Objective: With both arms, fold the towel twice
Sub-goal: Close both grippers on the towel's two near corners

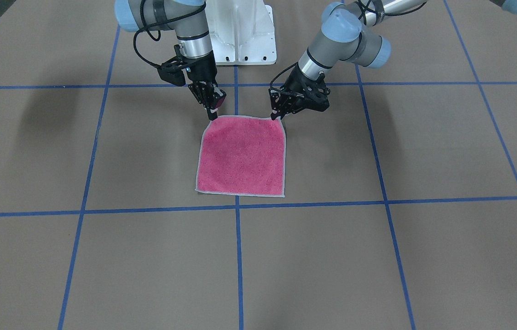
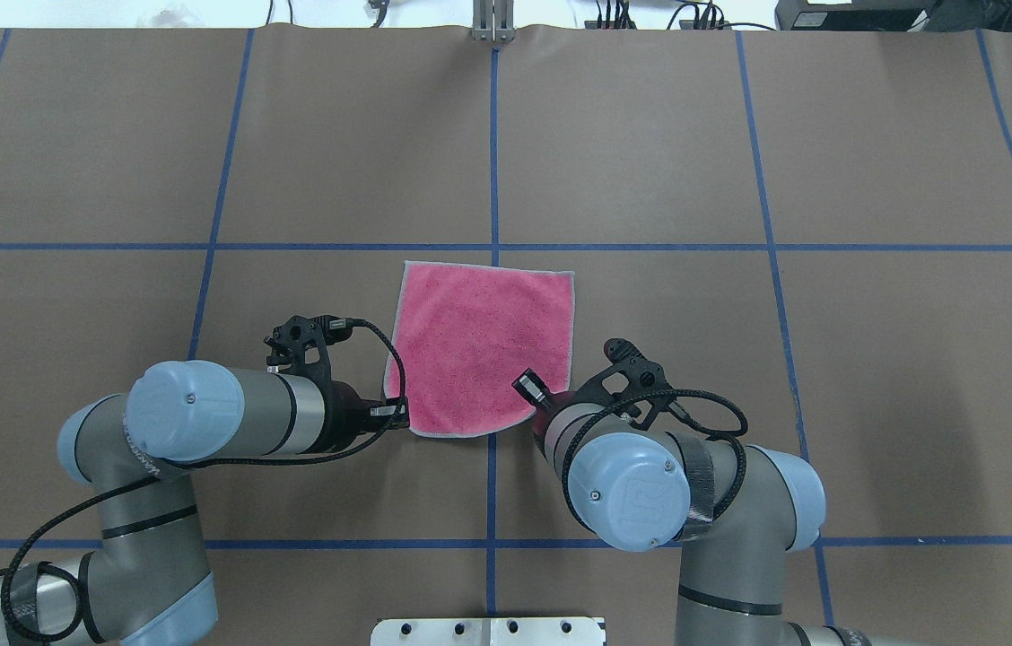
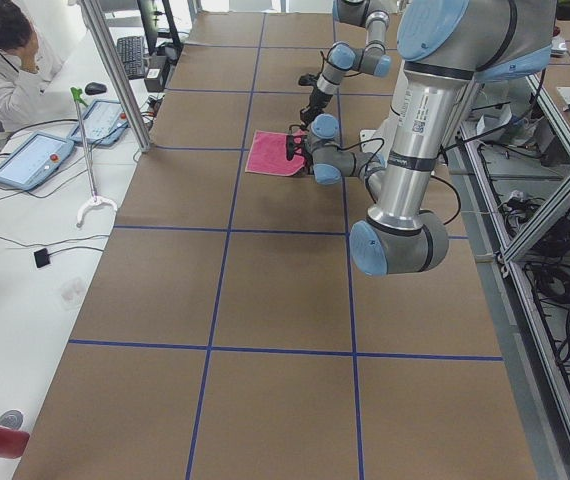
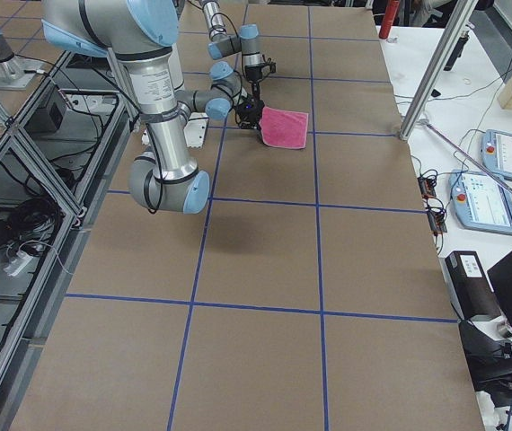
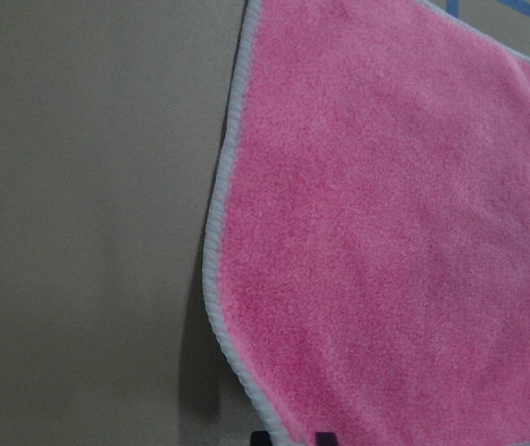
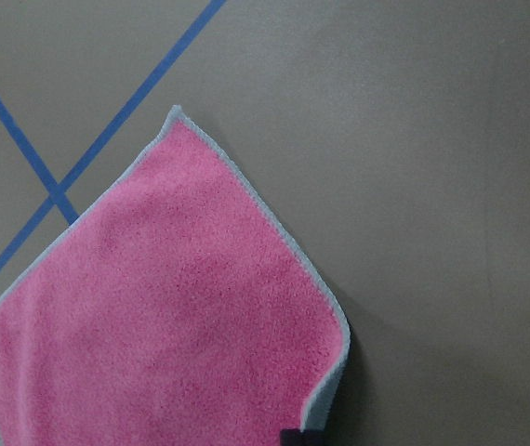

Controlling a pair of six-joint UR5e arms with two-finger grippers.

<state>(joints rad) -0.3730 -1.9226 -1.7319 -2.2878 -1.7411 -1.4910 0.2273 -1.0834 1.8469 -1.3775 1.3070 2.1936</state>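
The towel (image 1: 240, 156) lies flat on the brown table, pink face up, with a light grey border. It also shows in the overhead view (image 2: 484, 345). My left gripper (image 1: 279, 115) is at the towel's robot-side corner on my left (image 2: 398, 413), closing on that corner. My right gripper (image 1: 213, 114) is at the other robot-side corner (image 2: 535, 399), shut on it. In the left wrist view the towel (image 5: 386, 232) runs down to the fingertips, its edge casting a shadow. In the right wrist view the towel's corner (image 6: 325, 400) is slightly raised at the fingertips.
The white bolted pedestal (image 1: 240, 32) stands behind the towel, between the arms. Blue tape lines (image 1: 238, 256) cross the brown table. An operator (image 3: 0, 60) sits at a side bench with tablets beyond the table's far edge.
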